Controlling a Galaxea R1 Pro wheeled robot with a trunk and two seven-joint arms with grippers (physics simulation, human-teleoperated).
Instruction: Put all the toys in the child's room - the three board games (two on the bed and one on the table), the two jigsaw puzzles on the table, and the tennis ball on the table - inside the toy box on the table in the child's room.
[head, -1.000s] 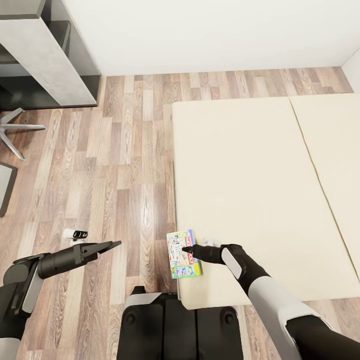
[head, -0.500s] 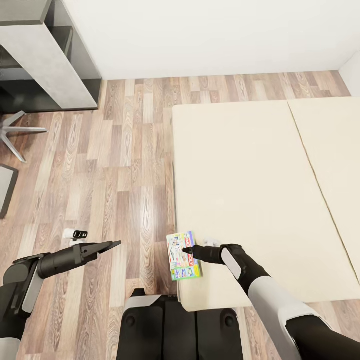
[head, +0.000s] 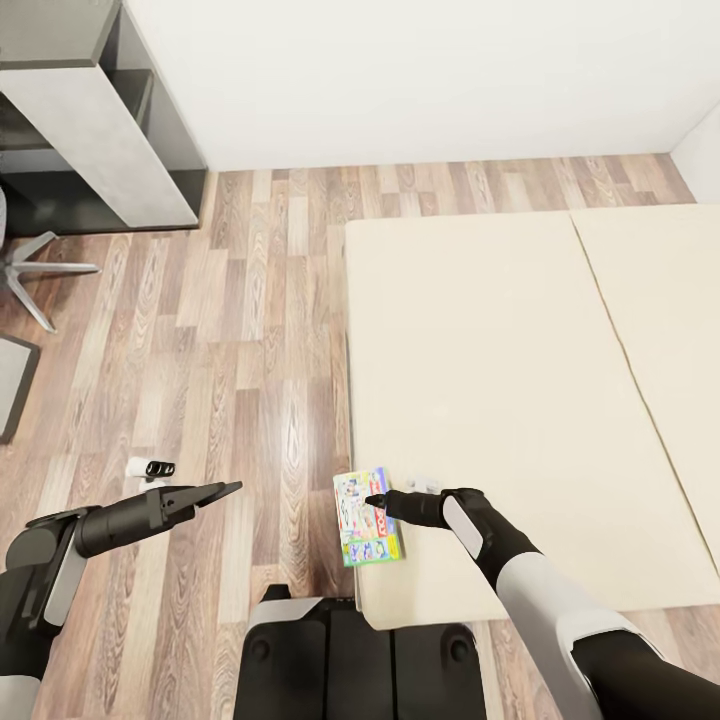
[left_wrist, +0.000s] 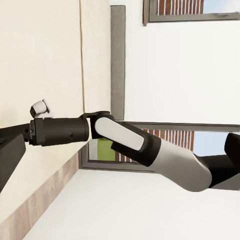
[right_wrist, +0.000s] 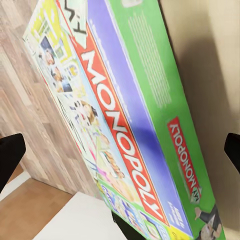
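Head view: the Monopoly box (head: 367, 517) overhangs the bed's left edge near its bottom-left corner, right hand (head: 377, 500) touching it, left hand (head: 228, 489) seemingly closed, empty; right wrist view: fingers (right_wrist: 10, 155) spread wide around the box (right_wrist: 135, 135).

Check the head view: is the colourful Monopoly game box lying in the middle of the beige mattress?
No, the colourful Monopoly game box sits at the beige mattress's near left edge, overhanging the wood-plank floor.
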